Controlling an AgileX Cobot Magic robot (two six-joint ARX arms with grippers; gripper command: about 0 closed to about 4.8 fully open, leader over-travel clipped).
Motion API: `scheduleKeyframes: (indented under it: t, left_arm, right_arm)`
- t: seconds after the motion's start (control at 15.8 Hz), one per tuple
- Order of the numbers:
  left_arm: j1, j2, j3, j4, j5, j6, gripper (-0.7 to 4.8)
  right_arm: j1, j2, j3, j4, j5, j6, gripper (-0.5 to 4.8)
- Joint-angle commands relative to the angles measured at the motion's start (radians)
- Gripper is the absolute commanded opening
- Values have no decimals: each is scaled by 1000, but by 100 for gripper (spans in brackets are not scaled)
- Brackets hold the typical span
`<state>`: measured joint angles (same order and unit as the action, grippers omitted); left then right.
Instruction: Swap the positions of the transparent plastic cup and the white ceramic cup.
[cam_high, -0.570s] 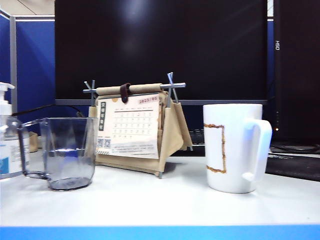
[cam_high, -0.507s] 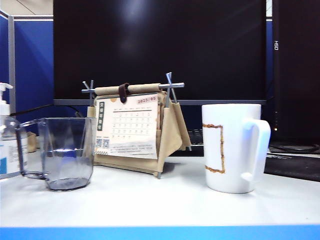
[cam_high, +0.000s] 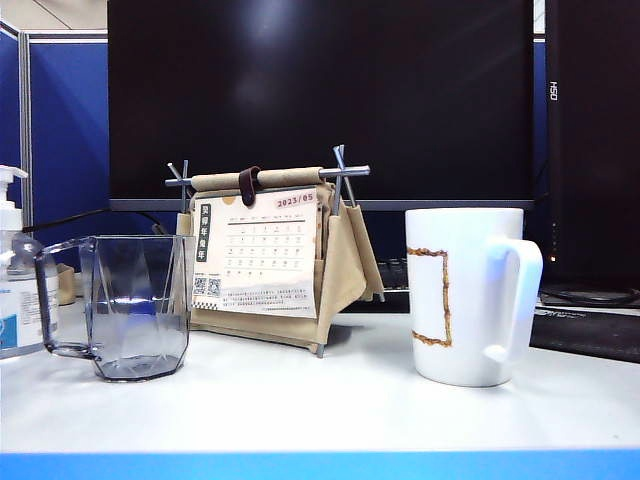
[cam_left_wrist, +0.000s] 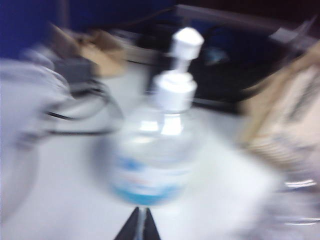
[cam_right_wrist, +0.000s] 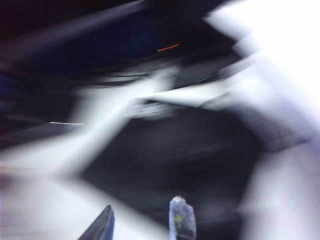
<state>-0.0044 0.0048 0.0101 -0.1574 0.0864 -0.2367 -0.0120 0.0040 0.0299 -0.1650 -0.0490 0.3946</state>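
White laminate forms the tabletop (cam_high: 330, 410), with a dark monitor (cam_high: 320, 95) filling the background and a fabric desk calendar (cam_high: 275, 250) standing at centre rear. On the right side of the exterior view stands the white ceramic cup (cam_high: 465, 295), upright, its loop handle turned to the right. On the left side stands the transparent plastic cup (cam_high: 138, 305), also upright, its small handle pointing left; a clear pump bottle (cam_high: 15, 275) sits just beside it at the frame edge. The two cups are well apart, with the calendar between and behind them. Neither arm appears in the exterior view. The left hand (cam_left_wrist: 138, 226) has its fingertips pressed together and grips nothing; its blurred wrist view faces the pump bottle. The right hand (cam_right_wrist: 142, 222) shows a gap between its fingertips, with nothing between them; its view is too blurred to identify objects. Judged by layout, the left arm is nearer the transparent plastic cup and the right arm nearer the white ceramic cup; no swap has begun.
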Motion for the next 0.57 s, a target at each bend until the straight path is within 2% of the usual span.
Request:
scheduleKeyframes:
  t: [0.06, 0.13, 0.19, 0.32, 0.44, 0.51, 0.57]
  left_arm:
    - [0, 0, 0, 38, 325, -132, 32]
    - [0, 0, 0, 53, 404, -148, 89]
    - [0, 0, 0, 48, 434, -175, 126]
    - [0, 0, 0, 23, 457, -183, 127]
    - [-1, 0, 2, 16, 478, -183, 192]
    - [-1, 0, 2, 16, 479, -183, 193]
    - [-1, 0, 2, 16, 479, -183, 193]
  right_arm:
    - [2, -2, 3, 81, -323, 137, 148]
    - [2, -2, 3, 108, -450, 137, 149]
    - [2, -2, 4, 131, -575, 157, 149]
    - [2, -2, 4, 132, -635, 222, 149]
    - [3, -2, 5, 132, -683, 255, 155]
    - [3, -2, 5, 133, -713, 279, 192]
    - [3, -2, 5, 133, -767, 325, 200]
